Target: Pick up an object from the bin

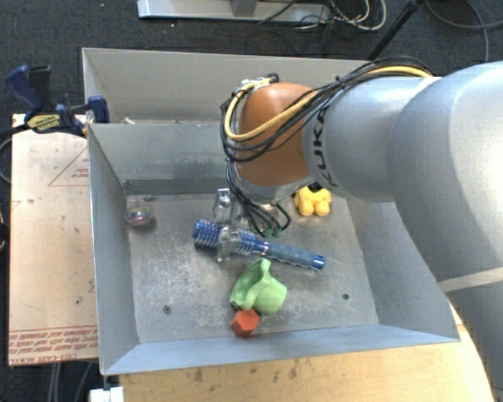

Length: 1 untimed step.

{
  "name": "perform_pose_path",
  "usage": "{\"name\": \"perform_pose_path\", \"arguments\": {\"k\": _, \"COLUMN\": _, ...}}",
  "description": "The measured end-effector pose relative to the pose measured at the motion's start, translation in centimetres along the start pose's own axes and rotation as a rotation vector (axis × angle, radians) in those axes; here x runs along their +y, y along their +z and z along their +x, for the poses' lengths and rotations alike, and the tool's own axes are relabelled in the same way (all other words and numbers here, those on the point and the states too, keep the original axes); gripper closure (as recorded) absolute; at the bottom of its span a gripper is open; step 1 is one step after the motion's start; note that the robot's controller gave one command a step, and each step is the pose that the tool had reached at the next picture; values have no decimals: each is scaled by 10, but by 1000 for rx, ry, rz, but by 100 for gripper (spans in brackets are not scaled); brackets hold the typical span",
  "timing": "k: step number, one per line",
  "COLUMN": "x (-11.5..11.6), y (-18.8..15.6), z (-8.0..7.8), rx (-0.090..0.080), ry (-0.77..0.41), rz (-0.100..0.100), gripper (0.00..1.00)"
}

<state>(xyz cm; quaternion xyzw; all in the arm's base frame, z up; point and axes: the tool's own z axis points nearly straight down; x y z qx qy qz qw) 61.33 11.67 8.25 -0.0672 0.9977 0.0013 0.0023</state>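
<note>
Gripper (226, 227): low over blue brush (272, 251) directly beneath; open or closed, cannot tell. Step: likely grasp. Next: firm closing, straight lift.

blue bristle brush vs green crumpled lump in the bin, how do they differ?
Shape: the blue bristle brush is long and thin, bristled at one end; the green crumpled lump is short and rounded. Place: the brush lies across the middle of the bin, under the gripper; the lump lies nearer the front wall, beside a small red block. Both lie on the bin floor.
</note>
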Motion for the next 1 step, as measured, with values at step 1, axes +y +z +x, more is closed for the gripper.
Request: {"name": "perform_pose_path", "arguments": {"k": 1, "x": 0, "y": -16, "z": -1, "rx": 2, "ry": 1, "rz": 0, "gripper": 100}}
